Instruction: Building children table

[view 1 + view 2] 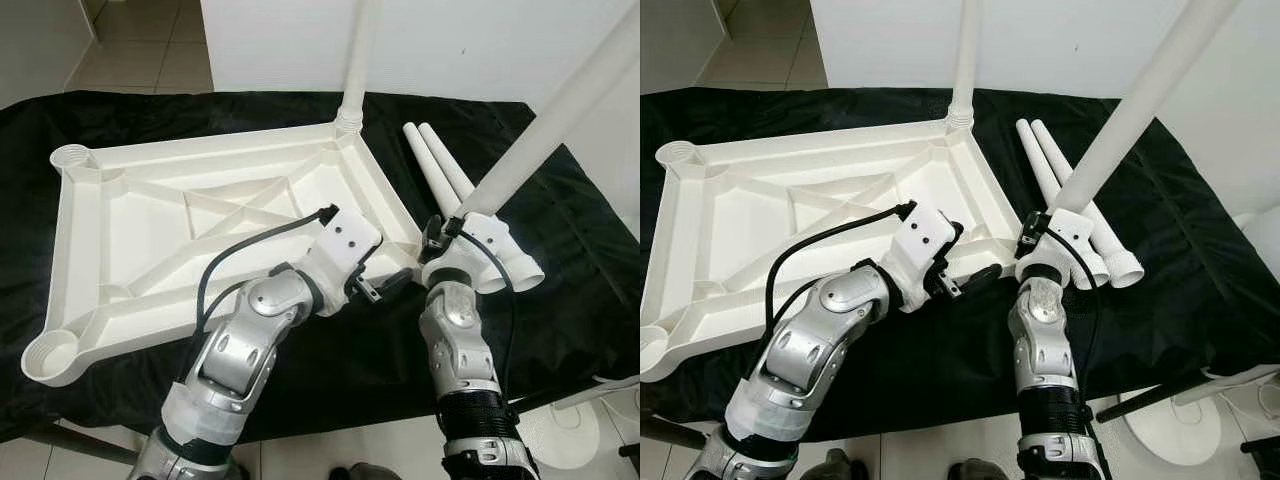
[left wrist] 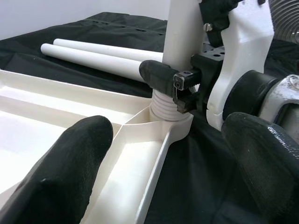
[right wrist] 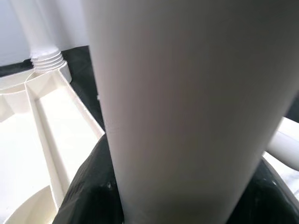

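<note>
Right gripper [image 2: 187, 86] is clamped on a white table leg [image 1: 560, 115], fingers [image 2: 156, 77] wrapped round it just above the threaded end. That end sits in the near right corner socket [image 2: 163, 112] of the upside-down white tabletop [image 1: 150, 230]; the leg leans up and to the right. Left gripper [image 1: 385, 290] hovers just beside that same corner, fingers [image 2: 60, 172] spread, holding nothing. Another leg [image 1: 358, 60] stands upright in the far right corner socket. Two spare legs [image 1: 440, 170] lie side by side on the black cloth [image 1: 570, 260], right of the tabletop. The two left corner sockets are empty.
</note>
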Robot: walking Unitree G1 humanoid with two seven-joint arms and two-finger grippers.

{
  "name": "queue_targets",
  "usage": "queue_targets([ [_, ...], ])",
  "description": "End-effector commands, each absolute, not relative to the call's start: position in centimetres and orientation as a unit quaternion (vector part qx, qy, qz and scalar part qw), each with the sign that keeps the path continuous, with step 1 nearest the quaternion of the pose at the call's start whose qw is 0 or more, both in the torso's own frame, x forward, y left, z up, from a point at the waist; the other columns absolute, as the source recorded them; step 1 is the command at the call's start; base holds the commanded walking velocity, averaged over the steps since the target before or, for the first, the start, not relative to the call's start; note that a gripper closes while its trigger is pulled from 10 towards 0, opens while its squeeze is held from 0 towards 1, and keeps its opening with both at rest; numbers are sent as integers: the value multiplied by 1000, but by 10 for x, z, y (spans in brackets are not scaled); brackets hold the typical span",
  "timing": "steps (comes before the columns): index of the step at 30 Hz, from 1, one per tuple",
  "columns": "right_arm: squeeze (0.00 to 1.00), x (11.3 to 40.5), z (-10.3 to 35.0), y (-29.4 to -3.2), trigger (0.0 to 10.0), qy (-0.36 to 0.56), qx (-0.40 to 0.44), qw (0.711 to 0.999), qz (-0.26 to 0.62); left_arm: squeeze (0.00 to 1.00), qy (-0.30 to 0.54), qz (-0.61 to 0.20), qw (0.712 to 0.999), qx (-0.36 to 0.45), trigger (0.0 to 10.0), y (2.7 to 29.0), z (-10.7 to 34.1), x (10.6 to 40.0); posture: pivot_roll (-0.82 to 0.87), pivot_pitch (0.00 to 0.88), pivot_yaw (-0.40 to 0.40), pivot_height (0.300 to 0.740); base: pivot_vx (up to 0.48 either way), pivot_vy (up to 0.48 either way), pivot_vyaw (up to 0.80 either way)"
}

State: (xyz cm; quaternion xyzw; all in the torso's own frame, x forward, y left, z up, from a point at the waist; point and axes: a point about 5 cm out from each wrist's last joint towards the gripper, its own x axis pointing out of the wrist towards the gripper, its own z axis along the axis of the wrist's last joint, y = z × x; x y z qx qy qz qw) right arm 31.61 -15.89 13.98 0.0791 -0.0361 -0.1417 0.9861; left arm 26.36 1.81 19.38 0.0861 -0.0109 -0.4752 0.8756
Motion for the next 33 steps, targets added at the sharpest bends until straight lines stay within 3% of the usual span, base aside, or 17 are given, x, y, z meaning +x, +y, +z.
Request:
queue_targets([
  [1, 0, 315, 116, -162, 10000, 36, 75, 987, -138, 0, -21, -438, 894, 92, 10000, 18, 196, 268, -67, 18, -41, 740, 0, 0, 0],
  [10, 0, 323, 126, -175, 10000, 41, 69, 986, -143, 0, -23, -438, 894, 92, 10000, 18, 196, 268, -63, 13, -44, 740, 0, 0, 0],
  [23, 0, 323, 125, -172, 10000, 46, 69, 986, -142, 0, -23, -437, 895, 90, 10000, 18, 196, 267, -60, 9, -46, 740, 0, 0, 0],
  [24, 1000, 323, 127, -168, 10000, 37, 83, 987, -130, 0, -23, -437, 894, 90, 10000, 18, 196, 267, -62, 10, -45, 740, 0, 0, 0],
  [32, 1000, 321, 138, -168, 10000, -7, 88, 991, -96, 0, -23, -437, 895, 89, 10000, 18, 196, 267, -62, 10, -45, 740, 0, 0, 0],
  [33, 537, 322, 141, -170, 10000, -20, 72, 995, -70, 0, -22, -438, 894, 89, 10000, 17, 196, 267, -62, 10, -45, 740, 0, 0, 0],
])
